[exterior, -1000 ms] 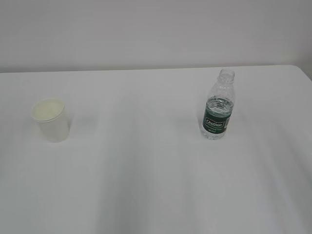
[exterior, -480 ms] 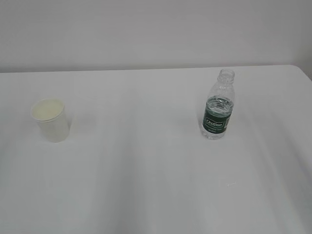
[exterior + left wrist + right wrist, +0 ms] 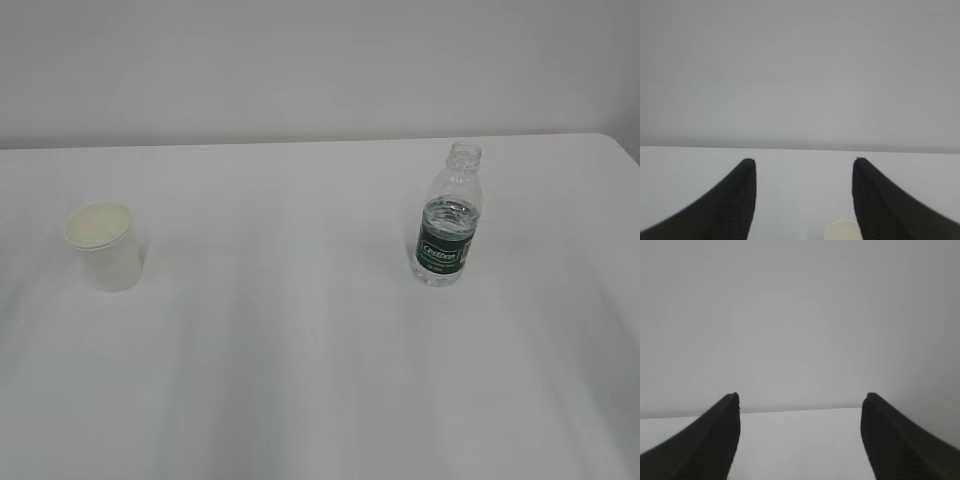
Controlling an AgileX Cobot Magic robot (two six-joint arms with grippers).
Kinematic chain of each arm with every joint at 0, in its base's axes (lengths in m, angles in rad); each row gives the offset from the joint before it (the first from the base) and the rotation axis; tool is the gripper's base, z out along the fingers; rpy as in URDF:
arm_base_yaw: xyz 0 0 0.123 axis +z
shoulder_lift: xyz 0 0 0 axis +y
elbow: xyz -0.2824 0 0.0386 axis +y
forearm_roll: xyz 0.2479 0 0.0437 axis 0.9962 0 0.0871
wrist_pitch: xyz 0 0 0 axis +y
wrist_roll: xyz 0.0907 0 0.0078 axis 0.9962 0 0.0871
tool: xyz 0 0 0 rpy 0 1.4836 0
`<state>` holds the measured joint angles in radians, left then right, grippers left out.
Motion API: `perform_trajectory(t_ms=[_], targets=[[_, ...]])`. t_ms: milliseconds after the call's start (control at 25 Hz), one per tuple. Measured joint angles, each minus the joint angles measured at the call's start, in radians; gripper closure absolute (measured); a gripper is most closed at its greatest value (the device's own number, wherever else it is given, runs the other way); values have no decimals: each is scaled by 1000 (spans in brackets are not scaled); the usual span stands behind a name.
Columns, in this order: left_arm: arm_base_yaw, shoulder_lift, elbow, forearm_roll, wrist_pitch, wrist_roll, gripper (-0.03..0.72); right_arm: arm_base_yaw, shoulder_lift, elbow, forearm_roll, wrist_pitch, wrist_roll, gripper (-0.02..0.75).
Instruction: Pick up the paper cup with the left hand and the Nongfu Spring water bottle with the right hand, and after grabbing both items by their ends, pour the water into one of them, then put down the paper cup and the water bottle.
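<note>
Standing well apart on the tabletop (image 3: 300, 380), paper cup (image 3: 104, 246) left and water bottle (image 3: 447, 220) right, both were left ungrabbed, each arm's jaws spread wide, presumably for easy one-per-side pickup.

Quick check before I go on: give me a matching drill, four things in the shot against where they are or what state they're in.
Things:
1. paper cup
2. C'estbon water bottle
3. left gripper
4. right gripper

States:
A. open, nothing but table and wall ahead of it
B. upright on the table's right side, capless
C. open, a pale cup rim just below it
D. upright on the table's left side

Pairs: 1-D, 2-B, 3-C, 4-A
</note>
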<state>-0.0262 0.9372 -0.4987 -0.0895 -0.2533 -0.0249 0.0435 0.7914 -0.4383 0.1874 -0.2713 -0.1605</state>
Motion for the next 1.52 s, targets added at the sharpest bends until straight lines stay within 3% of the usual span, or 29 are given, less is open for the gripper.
perform_trajectory(t_ms=[160,400,760,1320,1520], targets=[[-26,6,75,0,-107,0,256,0,2,68,-20,-84,41,165],[-105,9,207,0,-319,0,256,0,15,175,-155,-253,202,165],[-115,119,414,32,-616,0,256,0,122,226,-372,-422,338,165],[-115,351,431,138,-845,0,257,0,565,225,-562,-830,420,165],[-115,514,431,157,-885,0,257,0,709,221,-558,-857,426,165]])
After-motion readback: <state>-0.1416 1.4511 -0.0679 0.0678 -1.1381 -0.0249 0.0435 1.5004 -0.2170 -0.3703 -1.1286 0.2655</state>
